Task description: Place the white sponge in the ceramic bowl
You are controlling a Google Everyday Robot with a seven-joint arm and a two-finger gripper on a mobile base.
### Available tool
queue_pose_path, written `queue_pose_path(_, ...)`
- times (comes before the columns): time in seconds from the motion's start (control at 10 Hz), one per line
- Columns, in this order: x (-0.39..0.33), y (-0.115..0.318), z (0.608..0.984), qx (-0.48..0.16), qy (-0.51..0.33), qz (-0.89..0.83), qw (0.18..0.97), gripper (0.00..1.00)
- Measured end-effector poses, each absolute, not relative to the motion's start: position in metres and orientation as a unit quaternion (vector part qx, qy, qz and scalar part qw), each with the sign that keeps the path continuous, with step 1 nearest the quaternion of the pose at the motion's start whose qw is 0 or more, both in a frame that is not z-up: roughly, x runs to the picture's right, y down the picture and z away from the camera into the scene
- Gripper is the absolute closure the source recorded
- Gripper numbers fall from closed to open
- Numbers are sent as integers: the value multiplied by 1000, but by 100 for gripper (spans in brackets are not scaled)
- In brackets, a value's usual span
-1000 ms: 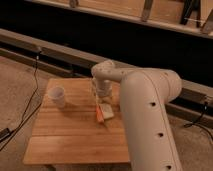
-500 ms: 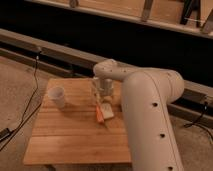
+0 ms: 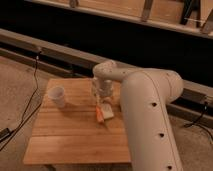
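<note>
A wooden surface (image 3: 65,135) seen from above. A thick white robot arm (image 3: 150,115) reaches in from five o'clock, its pincer (image 3: 102,92) pointing down over the surface's far middle. The pincer is partly open, gripping nothing. The white sponge (image 3: 107,113) lies on the wood just at six o'clock of the pincer, beside an orange carrot (image 3: 99,114). A white cup (image 3: 57,95) stands well apart at nine o'clock. The ceramic bowl is not visible, perhaps hidden behind the arm. The step in hand looks like grasping the sponge. Next: lower, close on it without catching the carrot, and lift.
</note>
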State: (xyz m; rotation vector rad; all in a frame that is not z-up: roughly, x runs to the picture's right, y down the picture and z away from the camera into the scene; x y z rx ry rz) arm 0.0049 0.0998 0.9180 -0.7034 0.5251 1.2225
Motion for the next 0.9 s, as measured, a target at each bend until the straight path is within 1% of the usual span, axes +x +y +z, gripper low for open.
queue_pose_path(0.9, 4, 106, 925, -320, 244, 554, 729, 35)
